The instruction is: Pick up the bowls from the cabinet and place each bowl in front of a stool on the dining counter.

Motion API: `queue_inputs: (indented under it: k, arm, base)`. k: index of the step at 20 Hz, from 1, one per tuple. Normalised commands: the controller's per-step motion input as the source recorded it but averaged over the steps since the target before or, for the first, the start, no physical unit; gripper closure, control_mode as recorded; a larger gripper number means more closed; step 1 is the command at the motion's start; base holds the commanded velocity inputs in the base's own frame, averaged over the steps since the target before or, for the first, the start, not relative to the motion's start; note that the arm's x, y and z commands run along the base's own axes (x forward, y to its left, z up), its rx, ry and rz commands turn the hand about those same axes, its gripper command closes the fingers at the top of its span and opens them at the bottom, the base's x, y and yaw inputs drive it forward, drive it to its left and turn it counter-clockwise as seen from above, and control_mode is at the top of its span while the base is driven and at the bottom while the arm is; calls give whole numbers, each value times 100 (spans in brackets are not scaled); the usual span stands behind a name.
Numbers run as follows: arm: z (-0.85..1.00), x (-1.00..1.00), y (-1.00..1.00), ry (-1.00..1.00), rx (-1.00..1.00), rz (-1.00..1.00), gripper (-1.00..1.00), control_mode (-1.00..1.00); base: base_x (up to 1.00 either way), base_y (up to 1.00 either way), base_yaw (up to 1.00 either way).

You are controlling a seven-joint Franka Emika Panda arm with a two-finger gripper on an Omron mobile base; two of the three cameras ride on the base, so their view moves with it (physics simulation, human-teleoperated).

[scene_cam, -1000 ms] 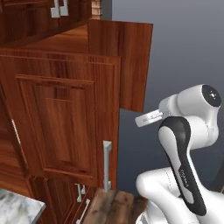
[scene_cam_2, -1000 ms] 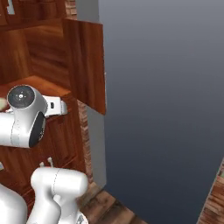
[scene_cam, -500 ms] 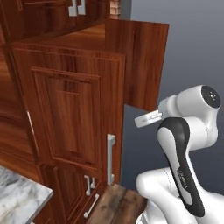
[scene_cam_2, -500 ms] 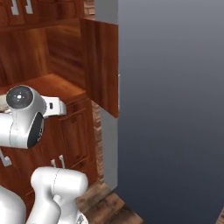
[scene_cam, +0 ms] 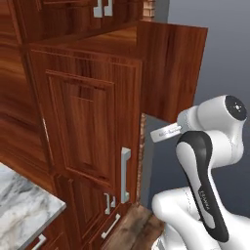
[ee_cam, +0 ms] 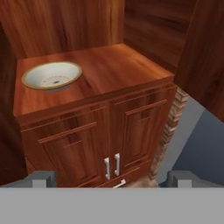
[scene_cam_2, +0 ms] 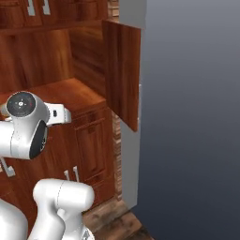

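White arm folded upright; gripper (ee_cam: 112,178) spread apart, empty, facing the bowl (ee_cam: 52,75) on the cabinet (ee_cam: 109,65) shelf.

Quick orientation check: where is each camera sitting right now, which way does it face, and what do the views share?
Left base view: behind the arm's left, facing the cabinet and its open door; the white arm rises at lower right.
Right base view: behind the arm's right, facing the same shelf and door; the arm rises at lower left.
Hand view: on the hand, looking down at the shelf with one bowl; fingertips at the bottom.
All three share the cabinet.
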Motion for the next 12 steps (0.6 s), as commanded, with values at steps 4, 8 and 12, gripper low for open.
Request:
queue_inputs:
  k: [4,8,12]
  arm:
    - [0,0,0,0,0,0,-100,100]
    - [0,0,0,0,0,0,-100,100]
    - [0,0,0,0,0,0,-100,100]
  base:
    - [24,-38,27]
    - [19,-39,23]
    - [33,-10,21]
